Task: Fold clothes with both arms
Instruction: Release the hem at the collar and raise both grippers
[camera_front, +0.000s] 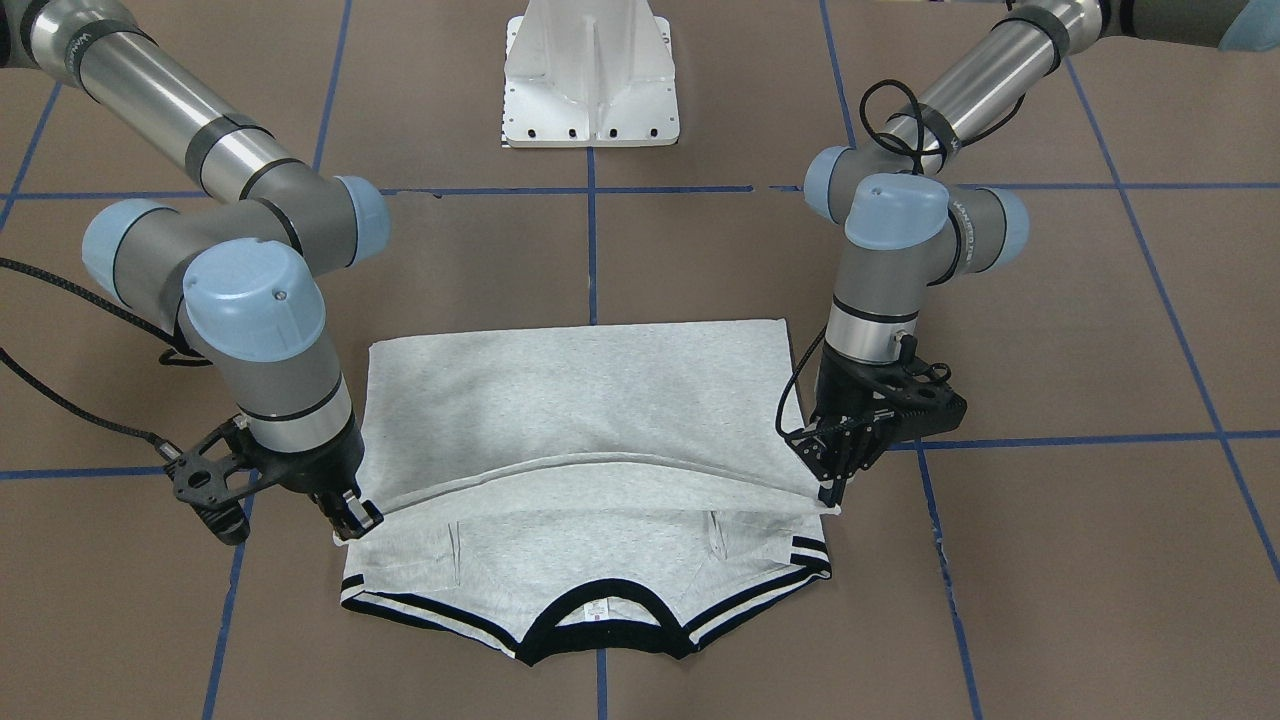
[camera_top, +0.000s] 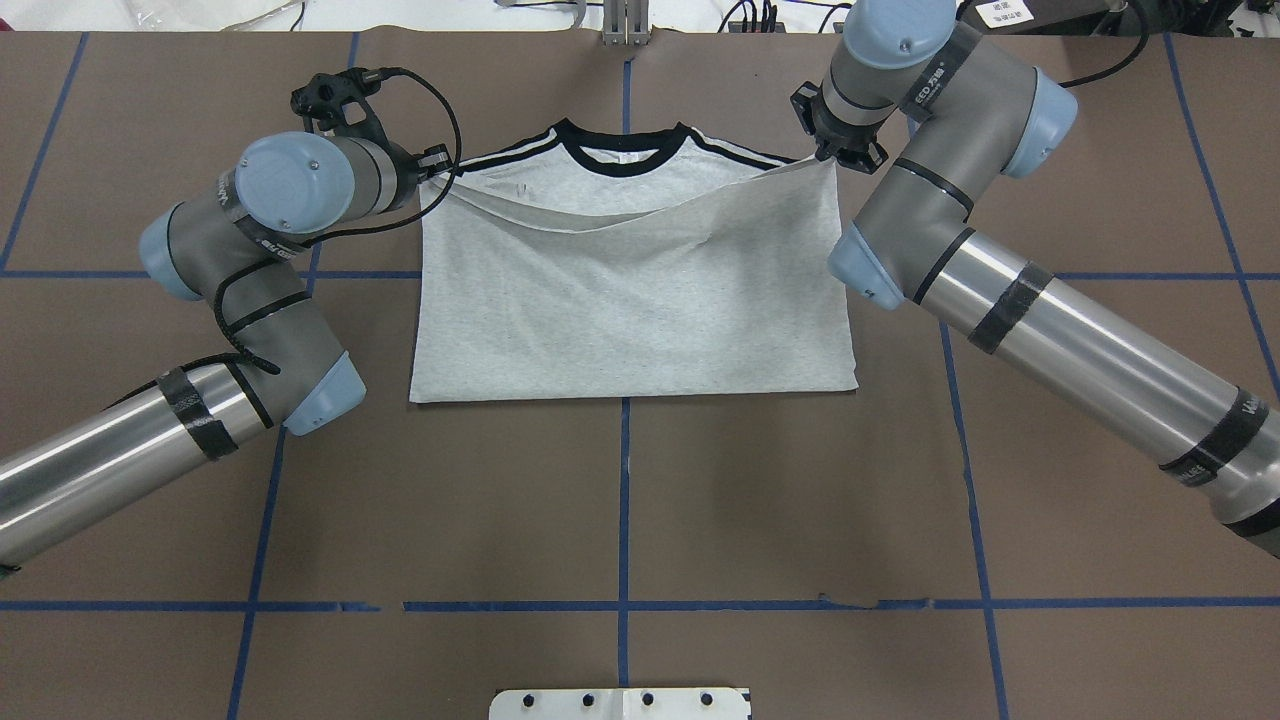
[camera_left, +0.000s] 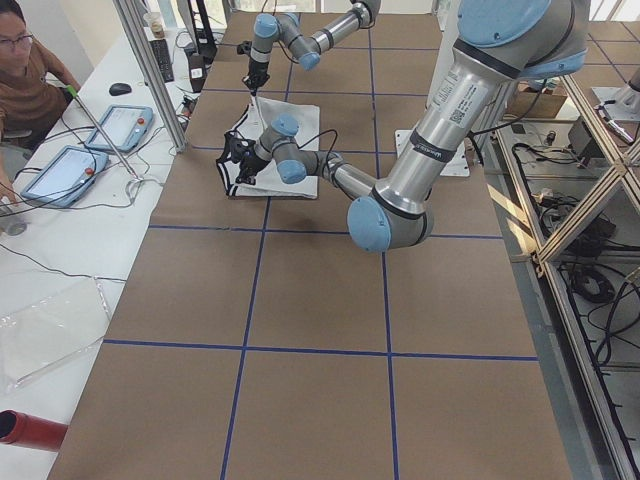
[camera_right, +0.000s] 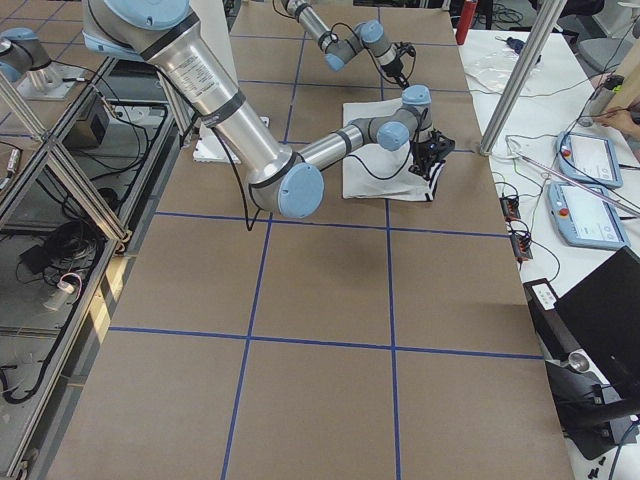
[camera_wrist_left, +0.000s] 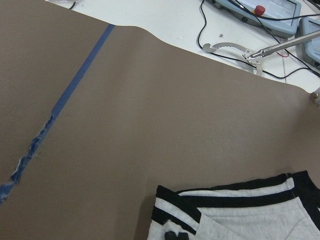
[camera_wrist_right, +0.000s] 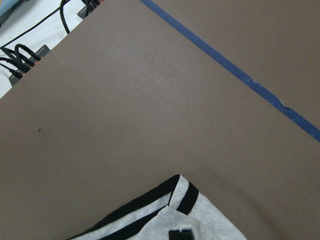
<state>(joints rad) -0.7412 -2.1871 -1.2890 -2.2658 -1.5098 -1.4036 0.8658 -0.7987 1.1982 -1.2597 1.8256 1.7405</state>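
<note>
Exterior front-facing view: the brown table (camera_front: 700, 250), marked with blue tape lines (camera_front: 592, 250), is carrying the work. The right arm (camera_front: 270, 330) and left arm (camera_front: 890, 290) are reaching down at opposite sides of the grey T-shirt (camera_front: 580, 390). The T-shirt is lying at the table centre, with its collar (camera_front: 600, 600) pointing away from the robot and its lower half doubling over toward the striped shoulders. The right gripper (camera_front: 352, 518) is pinching one hem corner. The left gripper (camera_front: 830, 488) is pinching the other. Both are clamping fabric.
</note>
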